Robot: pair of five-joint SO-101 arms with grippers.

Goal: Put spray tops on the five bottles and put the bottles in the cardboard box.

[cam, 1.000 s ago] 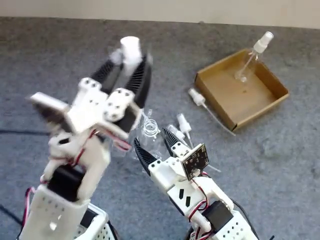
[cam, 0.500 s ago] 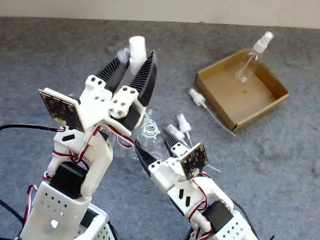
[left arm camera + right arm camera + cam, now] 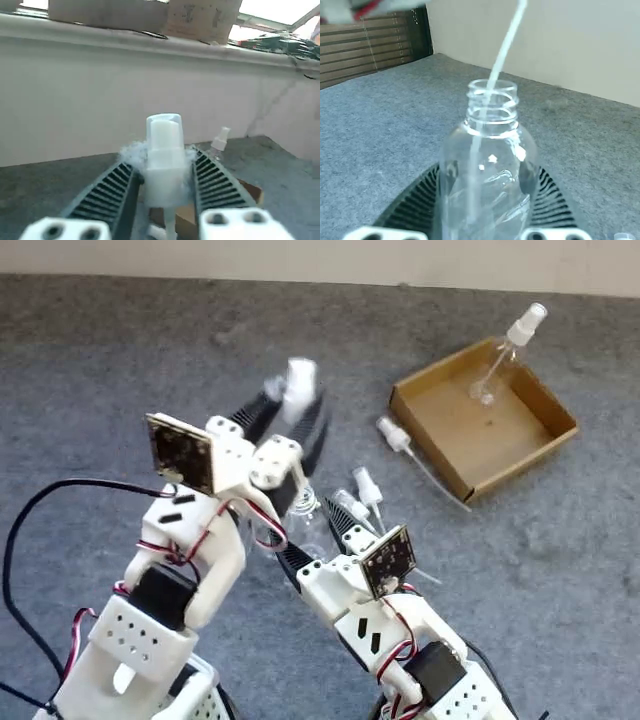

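Your left gripper (image 3: pixel 293 397), clamping the spray top (image 3: pixel 300 373), has lowered. Its tube now enters the bottle (image 3: pixel 490 125) your right gripper (image 3: pixel 489 175) grasps.

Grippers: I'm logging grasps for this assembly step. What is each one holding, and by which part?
The left gripper holds a spray top by its white head; the right gripper holds a clear bottle by its body, below the neck.
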